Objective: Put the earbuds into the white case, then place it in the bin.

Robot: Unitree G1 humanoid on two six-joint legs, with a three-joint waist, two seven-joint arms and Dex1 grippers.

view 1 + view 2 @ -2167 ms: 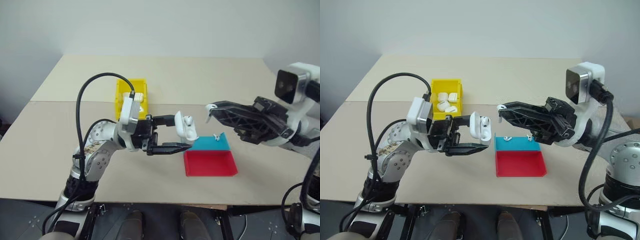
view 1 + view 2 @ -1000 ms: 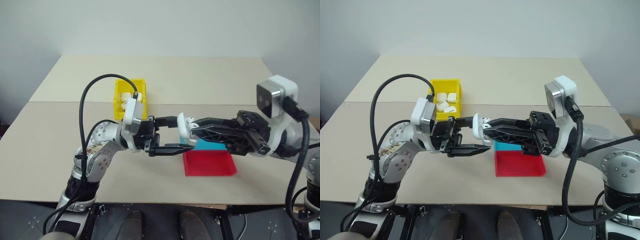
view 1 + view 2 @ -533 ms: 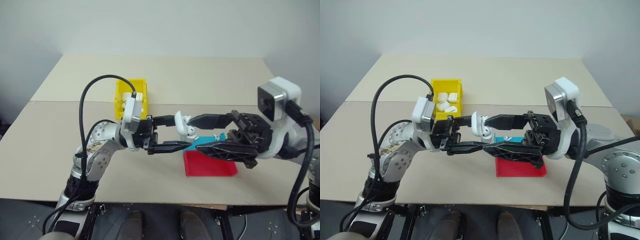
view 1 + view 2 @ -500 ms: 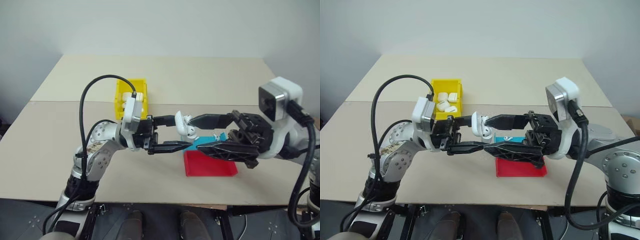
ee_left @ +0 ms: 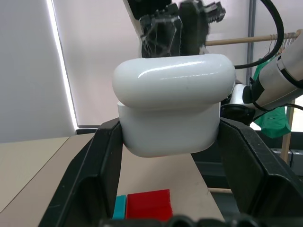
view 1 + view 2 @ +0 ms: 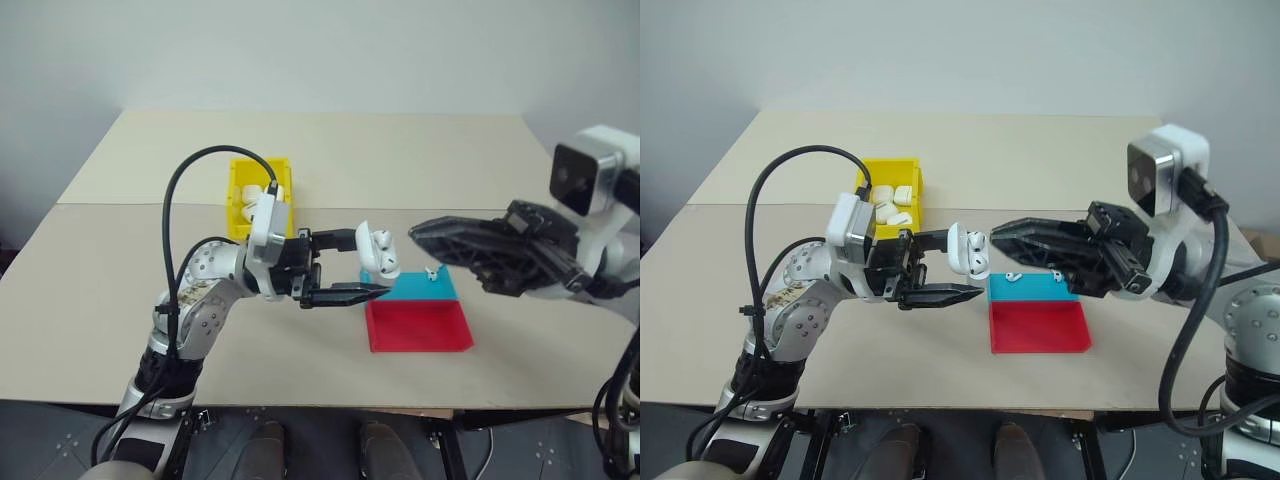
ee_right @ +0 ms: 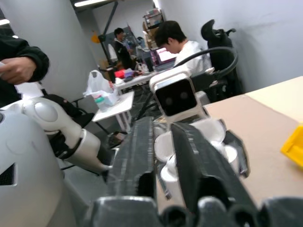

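Overhead, one glossy white case (image 6: 966,250), lid flipped open with two earbuds seated inside, sits grasped in the left claw (image 6: 945,266) above the bare tan counter (image 6: 1040,160). Two more tiny earbuds lie on the flat blue-and-red tray (image 6: 1038,322). Several identical rounded cases fill the yellow bin (image 6: 892,200), close together. Right claw (image 6: 1005,232) is closing, empty, just beside the case.
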